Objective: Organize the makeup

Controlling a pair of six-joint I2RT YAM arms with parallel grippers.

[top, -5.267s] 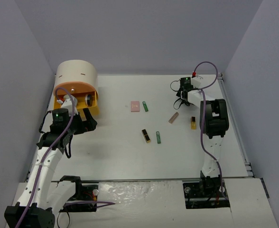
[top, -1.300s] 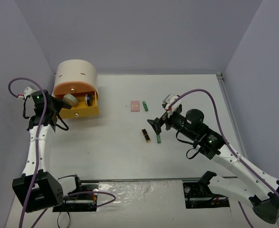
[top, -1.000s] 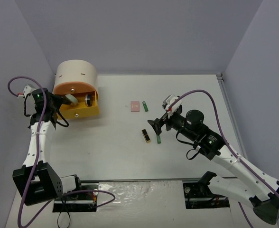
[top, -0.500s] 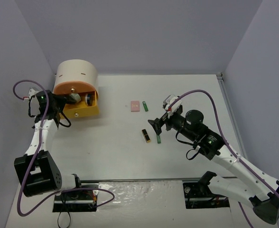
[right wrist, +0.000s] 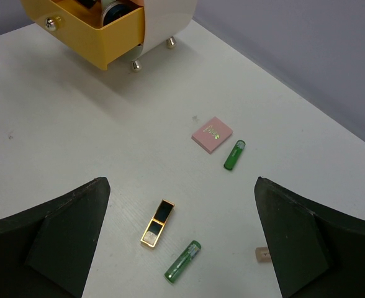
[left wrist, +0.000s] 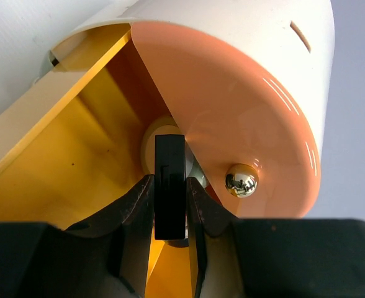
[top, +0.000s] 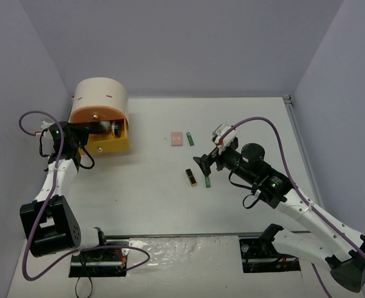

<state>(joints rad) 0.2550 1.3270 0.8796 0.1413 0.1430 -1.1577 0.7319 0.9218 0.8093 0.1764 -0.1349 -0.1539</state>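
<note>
The left end effector (left wrist: 169,185) is clamped on a black compact (left wrist: 170,158), which stands on edge between the two fingers (left wrist: 133,205). The compact sits inside the mouth of the open yellow drawer (left wrist: 58,167) of the cream box (top: 100,96). Just above it is a pink front (left wrist: 232,105) with a shiny knob (left wrist: 241,180). A pale round shape shows behind the compact, too hidden to name.

The right end effector (right wrist: 181,185) hovers over the middle of the bench (top: 139,192) with its jaws wide and nothing between them. Below it a gold-black tube (right wrist: 157,223) lies flat, with a green tube (right wrist: 182,261) just beside it but apart. Farther toward the box lies a pink square (right wrist: 211,135), and a second green tube (right wrist: 234,155) lies just beside that. All four rest on the bench, well apart from the box. A small peach item (right wrist: 263,253) lies by the inner edge of one right finger; I cannot tell what it is. From the right wrist, the drawer shows something round and dark inside.
</note>
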